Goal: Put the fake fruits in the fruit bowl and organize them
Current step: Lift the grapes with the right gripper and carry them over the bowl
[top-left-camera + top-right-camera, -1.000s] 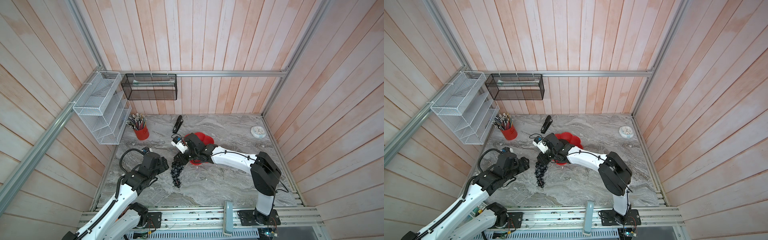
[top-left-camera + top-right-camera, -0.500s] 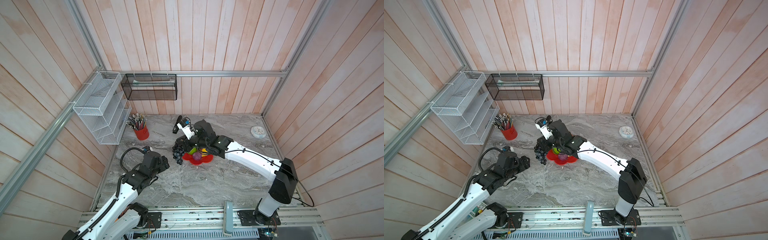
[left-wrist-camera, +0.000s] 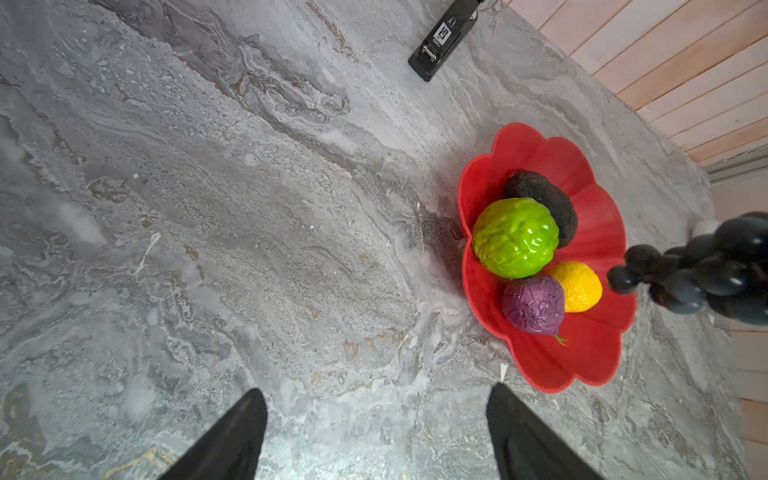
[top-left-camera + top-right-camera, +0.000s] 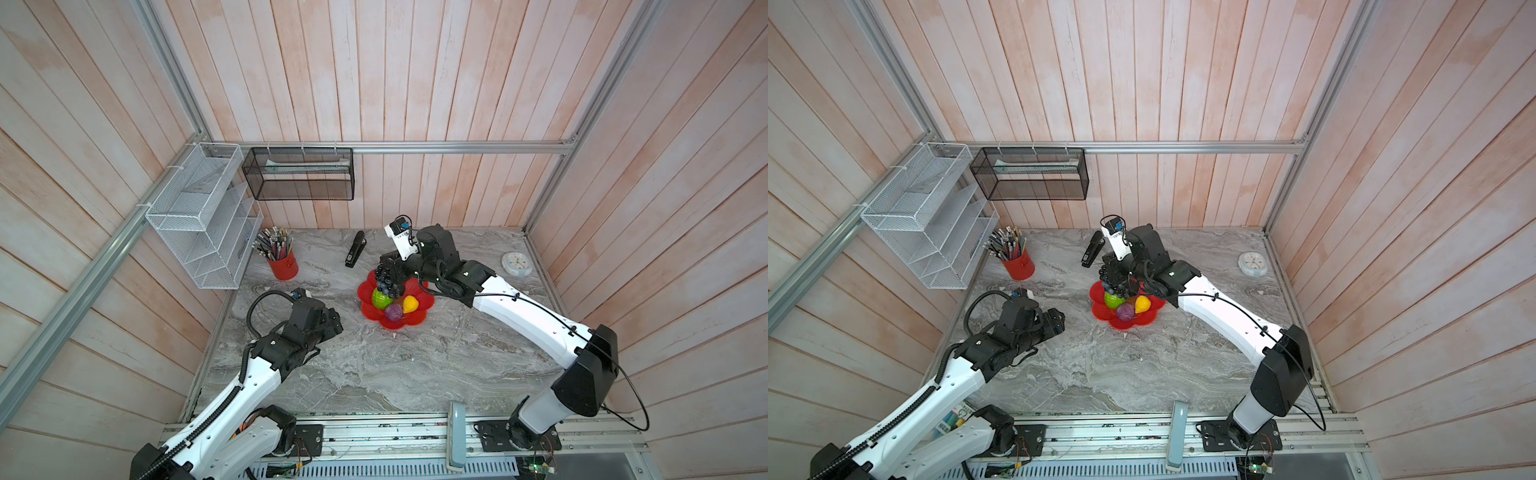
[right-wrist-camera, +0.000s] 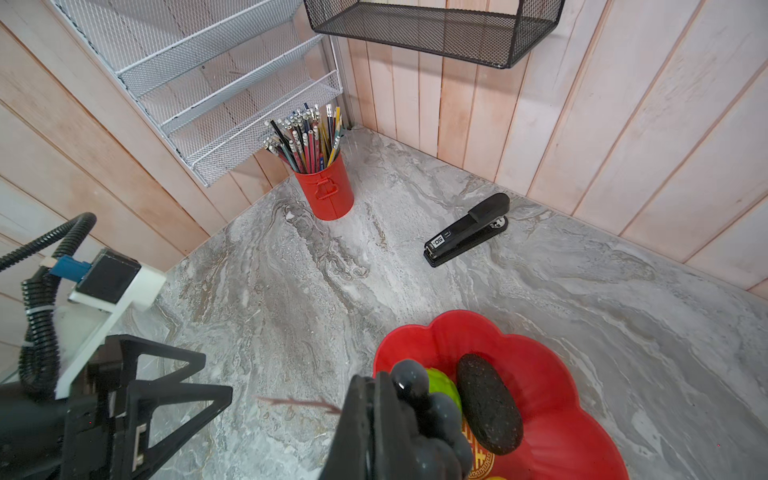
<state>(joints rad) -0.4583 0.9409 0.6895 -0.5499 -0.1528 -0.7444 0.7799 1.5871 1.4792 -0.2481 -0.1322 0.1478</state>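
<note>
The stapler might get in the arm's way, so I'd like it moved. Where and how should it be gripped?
Grip the stapler across its narrow sides near mid-length, coming from straight above. It lies flat on the table, long and slim, with bare surface along both flanks, so that likely suits best.

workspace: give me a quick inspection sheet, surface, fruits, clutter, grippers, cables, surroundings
surface: grey marble tabletop, no spills seen
job's things: green fruit, dark oval, purple fruit, yellow fruit lie in fruit bowl; grape bunch hangs over it
clutter: stapler, red pencil cup, small clock, all apart from bowl
grippers: right gripper shut on grape bunch; left gripper open, empty
cables: black hose loops at left wrist; thin cable runs along right arm
surroundings: plank walls, white mesh rack, black mesh basket
</note>
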